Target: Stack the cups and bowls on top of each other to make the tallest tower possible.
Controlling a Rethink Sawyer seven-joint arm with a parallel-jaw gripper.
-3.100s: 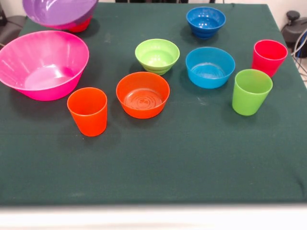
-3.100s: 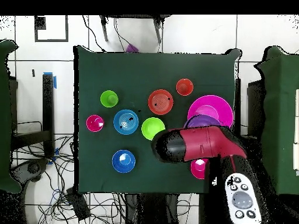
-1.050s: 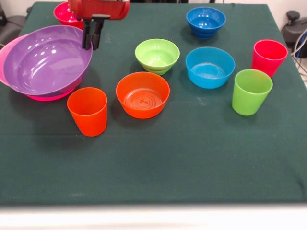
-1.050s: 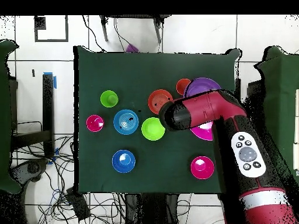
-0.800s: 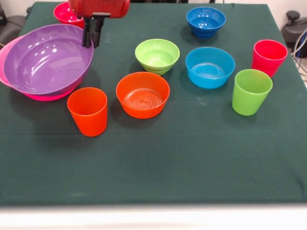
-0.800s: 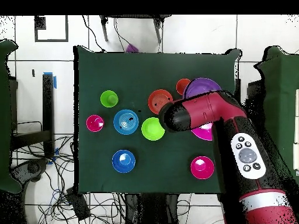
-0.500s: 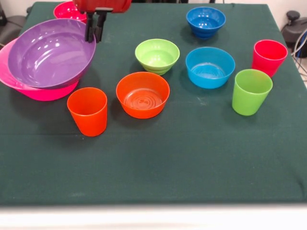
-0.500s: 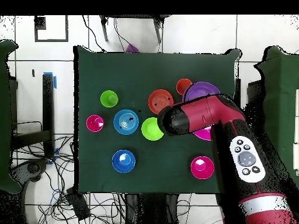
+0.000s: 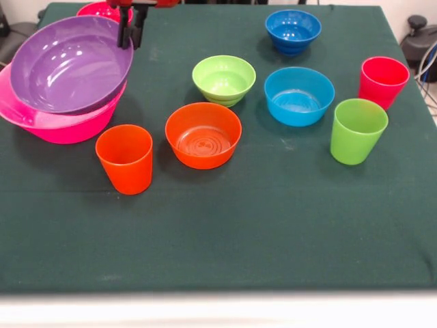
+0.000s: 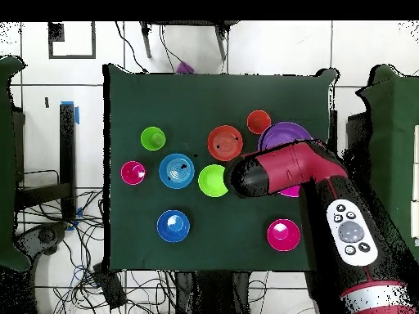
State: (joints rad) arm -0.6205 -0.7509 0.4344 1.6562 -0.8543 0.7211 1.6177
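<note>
My gripper (image 9: 130, 31) comes down from the top edge and is shut on the far right rim of the large purple bowl (image 9: 68, 65). The purple bowl hangs tilted, partly inside the huge pink bowl (image 9: 61, 123) at the left. In the overhead view the purple bowl (image 10: 285, 135) shows beside my red arm (image 10: 286, 172). An orange cup (image 9: 125, 158), an orange bowl (image 9: 203, 134), a lime bowl (image 9: 224, 79), a light blue bowl (image 9: 299, 96), a dark blue bowl (image 9: 293, 30), a red-pink cup (image 9: 382, 80) and a lime cup (image 9: 357, 130) stand apart on the cloth.
A red-pink bowl (image 9: 99, 10) stands behind the purple bowl at the far left corner. The green cloth (image 9: 225, 232) covers the table down to its near edge. Cables and dark equipment (image 9: 418, 41) lie off the table's right side.
The purple bowl was higher before. My gripper has come down with the rim in it, and the bowl has come down partly into the pink bowl.
</note>
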